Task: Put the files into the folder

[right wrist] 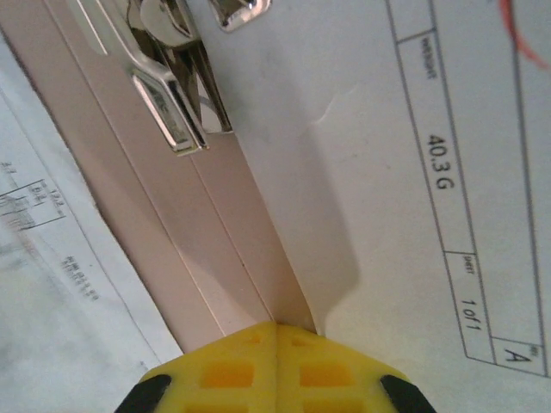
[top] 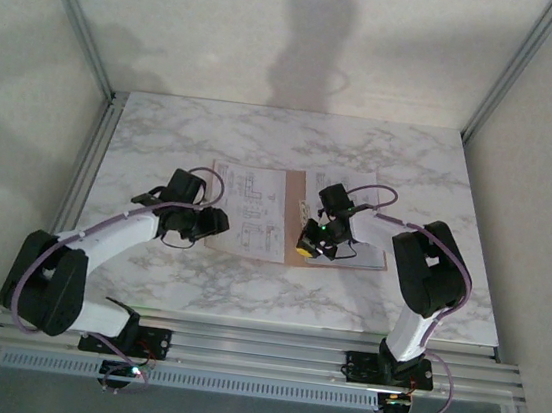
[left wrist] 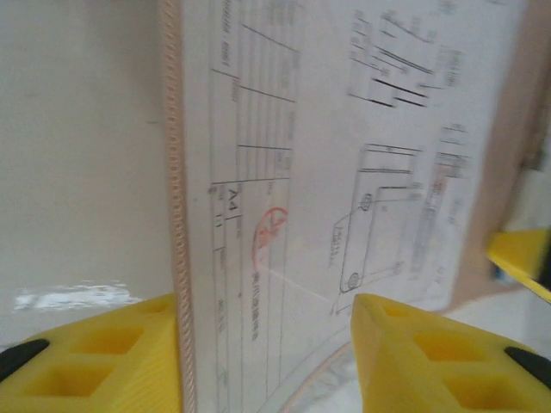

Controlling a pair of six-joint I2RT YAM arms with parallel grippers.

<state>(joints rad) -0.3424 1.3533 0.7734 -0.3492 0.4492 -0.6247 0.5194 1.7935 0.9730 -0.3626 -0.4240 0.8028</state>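
Yellow right hand (right wrist: 275,327) fingers together; left hand (left wrist: 263,303) fingers parted over thin printed files (left wrist: 344,129).

Just right of the clip (right wrist: 172,95) I can read "40.3 G" and "1 of 1" on the sheet (right wrist: 413,172).

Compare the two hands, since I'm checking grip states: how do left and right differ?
The left hand has its fingers apart; the right hand has them shut together. The left hand is at the left edge of the folder; the right hand is at its centre crease. Both have yellow fingers.
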